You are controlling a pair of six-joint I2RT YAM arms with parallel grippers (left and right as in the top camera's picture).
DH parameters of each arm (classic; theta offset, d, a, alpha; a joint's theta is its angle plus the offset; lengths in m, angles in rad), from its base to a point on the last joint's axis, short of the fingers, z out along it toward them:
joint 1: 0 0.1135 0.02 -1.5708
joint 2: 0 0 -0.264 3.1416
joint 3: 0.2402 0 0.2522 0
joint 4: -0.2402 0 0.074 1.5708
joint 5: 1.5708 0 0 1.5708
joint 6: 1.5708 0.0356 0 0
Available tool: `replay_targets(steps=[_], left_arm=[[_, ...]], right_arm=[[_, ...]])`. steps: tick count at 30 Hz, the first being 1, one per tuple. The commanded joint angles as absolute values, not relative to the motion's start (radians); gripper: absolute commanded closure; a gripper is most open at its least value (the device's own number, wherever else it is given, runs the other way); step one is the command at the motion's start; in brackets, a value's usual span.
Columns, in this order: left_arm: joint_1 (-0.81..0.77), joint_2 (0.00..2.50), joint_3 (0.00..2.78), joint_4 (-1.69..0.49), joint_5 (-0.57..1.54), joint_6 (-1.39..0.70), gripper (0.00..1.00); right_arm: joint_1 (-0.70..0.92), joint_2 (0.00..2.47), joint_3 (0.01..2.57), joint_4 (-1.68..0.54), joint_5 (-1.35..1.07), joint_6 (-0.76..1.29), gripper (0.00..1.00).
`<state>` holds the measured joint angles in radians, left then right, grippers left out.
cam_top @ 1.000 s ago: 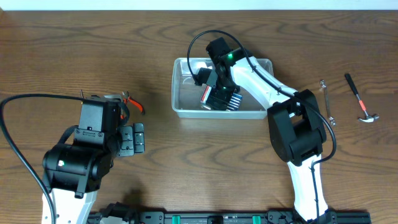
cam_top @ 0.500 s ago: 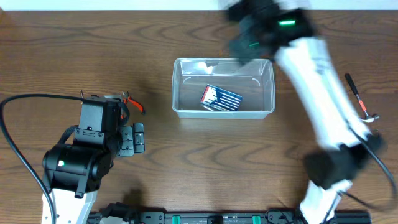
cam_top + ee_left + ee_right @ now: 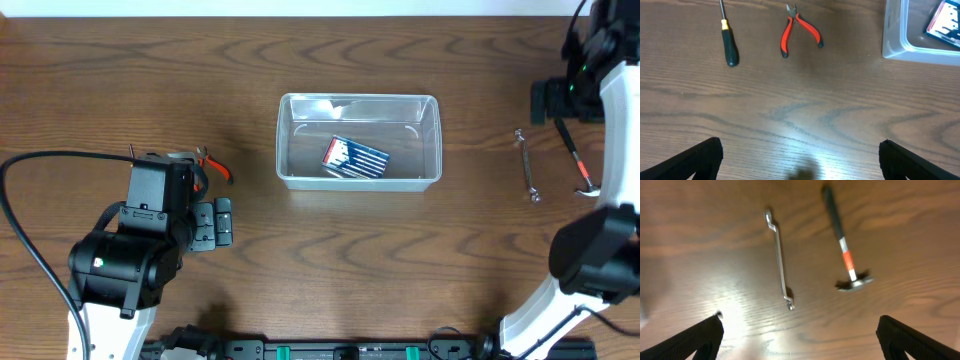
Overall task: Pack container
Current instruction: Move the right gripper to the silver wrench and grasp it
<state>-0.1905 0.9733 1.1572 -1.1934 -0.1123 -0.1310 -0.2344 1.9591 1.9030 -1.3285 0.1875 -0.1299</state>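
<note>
The clear plastic container (image 3: 432,140) stands mid-table with a small blue case of tool bits (image 3: 355,157) lying inside; its corner shows in the left wrist view (image 3: 900,45). My left gripper (image 3: 800,160) is open and empty, high over bare wood to the container's left, near red-handled pliers (image 3: 800,30) and a black-handled screwdriver (image 3: 728,40). My right gripper (image 3: 800,335) is open and empty, held high over a silver wrench (image 3: 780,260) and a small hammer (image 3: 845,245). The right arm (image 3: 605,90) is at the table's right edge.
In the overhead view the wrench (image 3: 527,165) and hammer (image 3: 578,160) lie right of the container. The pliers (image 3: 213,165) lie beside the left arm (image 3: 140,240), whose black cable (image 3: 30,250) loops over the left of the table.
My right arm has risen out of the container, leaving the blue case inside, and swung right to above the wrench and hammer. The left arm has not moved.
</note>
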Motion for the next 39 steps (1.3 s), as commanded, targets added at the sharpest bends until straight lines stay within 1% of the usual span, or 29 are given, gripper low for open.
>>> replay_targets(steps=[1, 9, 17, 24, 29, 39], left_arm=[[-0.184, 0.973, 1.169, -1.196, -0.121, -0.136, 0.02], [-0.184, 0.973, 1.169, -1.195, -0.121, -0.136, 0.02], [-0.184, 0.973, 1.169, -1.196, -0.121, -0.136, 0.02], [-0.184, 0.973, 1.169, -1.196, -0.121, -0.136, 0.02], [-0.184, 0.973, 1.169, -1.196, -0.121, -0.136, 0.02], [-0.184, 0.973, 1.169, -1.197, -0.121, -0.136, 0.02]], right_arm=[[-0.252, 1.998, 1.776, -1.245, 0.168, -0.190, 0.01], [-0.252, 2.031, 1.492, -0.966, 0.093, -0.226, 0.01], [-0.252, 2.031, 1.350, -0.818, 0.054, -0.245, 0.01], [-0.252, 2.031, 1.319, -0.776, -0.002, -0.249, 0.01], [-0.255, 2.031, 1.318, -0.773, -0.009, -0.249, 0.02], [-0.276, 2.031, 1.275, -0.742, -0.012, -0.248, 0.01]])
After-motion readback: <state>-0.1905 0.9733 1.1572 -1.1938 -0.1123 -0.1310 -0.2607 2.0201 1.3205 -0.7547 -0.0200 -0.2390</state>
